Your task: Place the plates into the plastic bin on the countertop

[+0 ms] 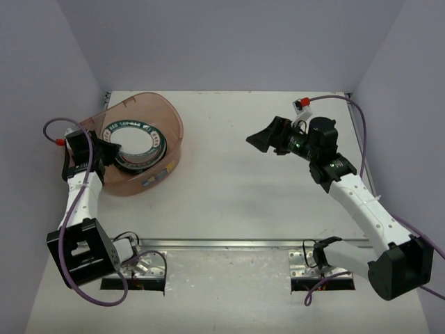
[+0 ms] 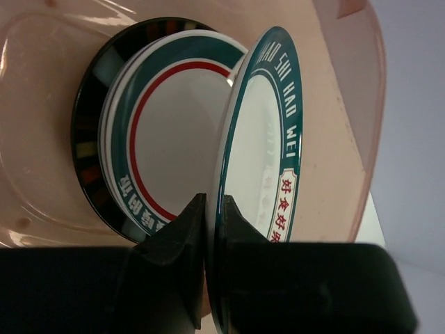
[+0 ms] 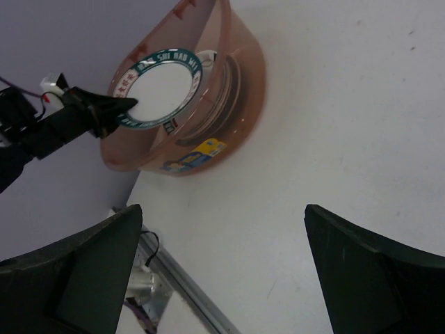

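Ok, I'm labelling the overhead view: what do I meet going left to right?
Left gripper, pinching a plate → stack of plates → bin, its right wall → open right gripper.

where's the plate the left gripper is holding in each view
top external: the held plate is at left, tilted over the stack inside the plastic bin.
left wrist: centre, seen nearly edge-on, its rim pinched in the left gripper.
right wrist: upper left, its face toward the camera.
shared landmark: the pinkish plastic bin wall around it.
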{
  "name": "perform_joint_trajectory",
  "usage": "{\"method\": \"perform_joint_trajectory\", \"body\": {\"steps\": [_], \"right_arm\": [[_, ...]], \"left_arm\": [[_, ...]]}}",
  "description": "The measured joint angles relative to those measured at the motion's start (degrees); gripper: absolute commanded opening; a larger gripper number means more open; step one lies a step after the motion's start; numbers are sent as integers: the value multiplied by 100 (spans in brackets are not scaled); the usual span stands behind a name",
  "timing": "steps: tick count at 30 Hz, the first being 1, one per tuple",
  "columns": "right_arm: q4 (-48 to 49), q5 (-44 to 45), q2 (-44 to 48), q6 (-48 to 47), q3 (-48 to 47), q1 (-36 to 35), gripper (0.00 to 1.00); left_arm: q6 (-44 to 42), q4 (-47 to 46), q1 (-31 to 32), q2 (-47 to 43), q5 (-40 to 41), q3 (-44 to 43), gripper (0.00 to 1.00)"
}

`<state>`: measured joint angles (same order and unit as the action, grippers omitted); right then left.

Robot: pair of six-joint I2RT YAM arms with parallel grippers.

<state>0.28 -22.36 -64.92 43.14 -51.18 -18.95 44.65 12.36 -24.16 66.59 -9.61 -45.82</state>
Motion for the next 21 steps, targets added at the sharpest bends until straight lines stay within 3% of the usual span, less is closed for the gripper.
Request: {"method": "perform_joint_trajectory", "body": {"steps": [3, 5, 7, 9, 21], "right_arm": [[-24, -227, 483, 66, 343, -7, 99], [-148, -212, 829, 32, 507, -16, 99], [-368, -173, 1148, -92, 545, -14, 99], [-506, -169, 1346, -233, 524, -14, 99], [-1434, 83, 1461, -797, 364, -16, 99]], "left_arm": [[92, -130, 0, 293, 131, 66, 36], [159, -219, 0, 428, 217, 83, 59], [211, -313, -5, 530, 274, 85, 75], [228, -357, -12, 621, 328, 83, 100], [10, 653, 385, 1939, 1089, -958, 100]]}}
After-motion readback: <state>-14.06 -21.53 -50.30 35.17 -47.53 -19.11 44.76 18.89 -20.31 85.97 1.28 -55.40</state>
